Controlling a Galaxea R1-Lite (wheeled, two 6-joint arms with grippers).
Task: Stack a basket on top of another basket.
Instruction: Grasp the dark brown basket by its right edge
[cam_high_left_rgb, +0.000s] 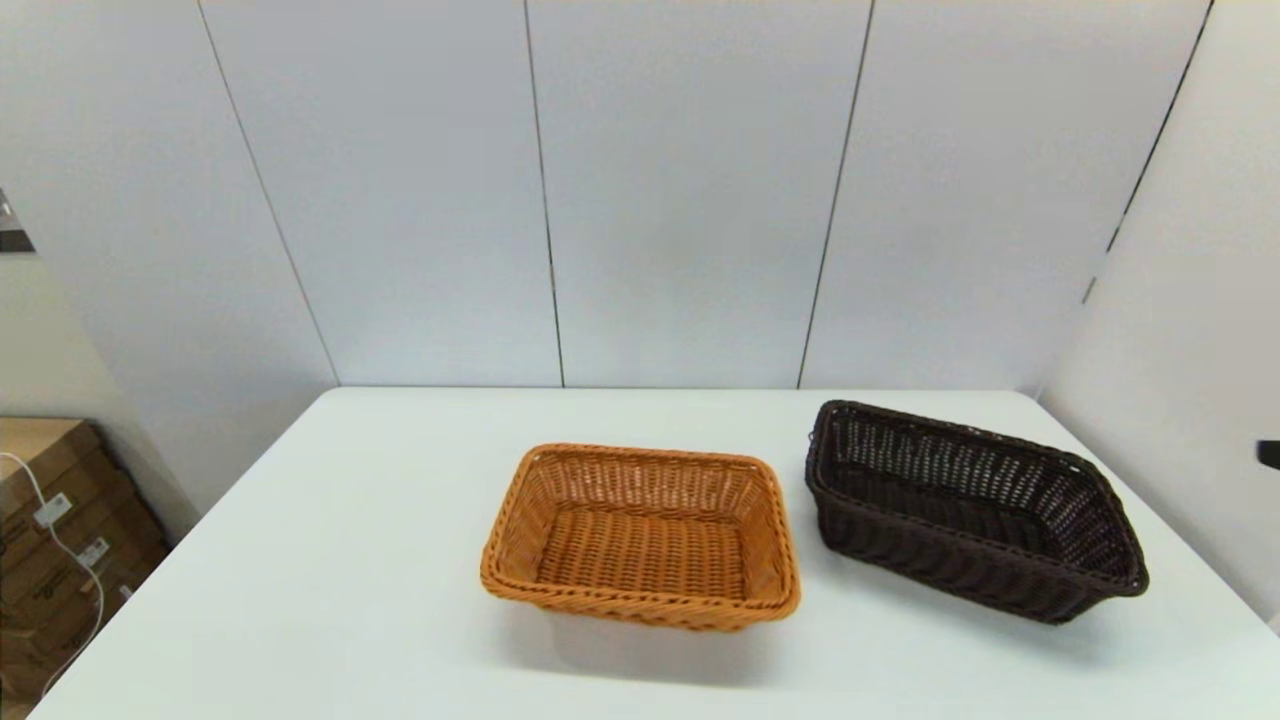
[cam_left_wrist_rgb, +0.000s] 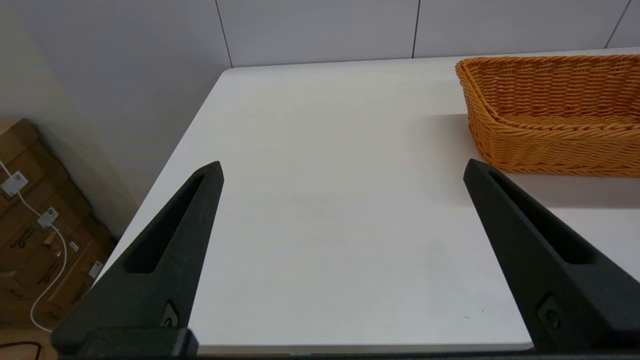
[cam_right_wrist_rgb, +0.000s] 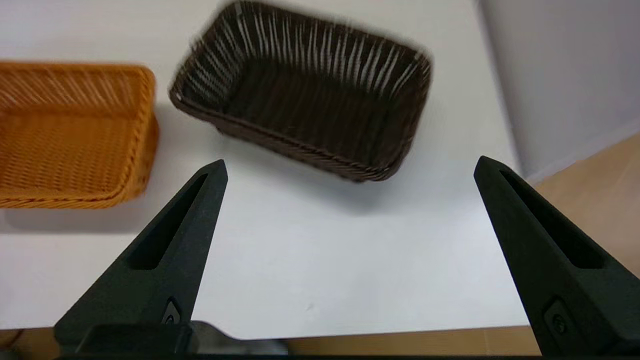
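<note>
The dark brown basket (cam_high_left_rgb: 960, 560) stands on the white table (cam_high_left_rgb: 350, 560) at the right, turned at an angle and empty. Left of it, near the table's middle, sits the orange basket (cam_high_left_rgb: 640, 600), also empty, with a narrow gap between the two. Neither arm shows in the head view. In the right wrist view my right gripper (cam_right_wrist_rgb: 350, 161) is open, held above the table's near edge, short of the dark basket (cam_right_wrist_rgb: 305, 95), with the orange basket (cam_right_wrist_rgb: 70, 135) off to one side. My left gripper (cam_left_wrist_rgb: 342, 165) is open over bare table, the orange basket (cam_left_wrist_rgb: 550, 145) beside it.
Cardboard boxes (cam_high_left_rgb: 50, 540) with a white cable stand on the floor beyond the table's left edge. Grey wall panels (cam_high_left_rgb: 690, 200) close the back, and a side wall (cam_high_left_rgb: 1190, 400) runs close along the right edge. Wooden floor (cam_right_wrist_rgb: 590, 200) shows past the right corner.
</note>
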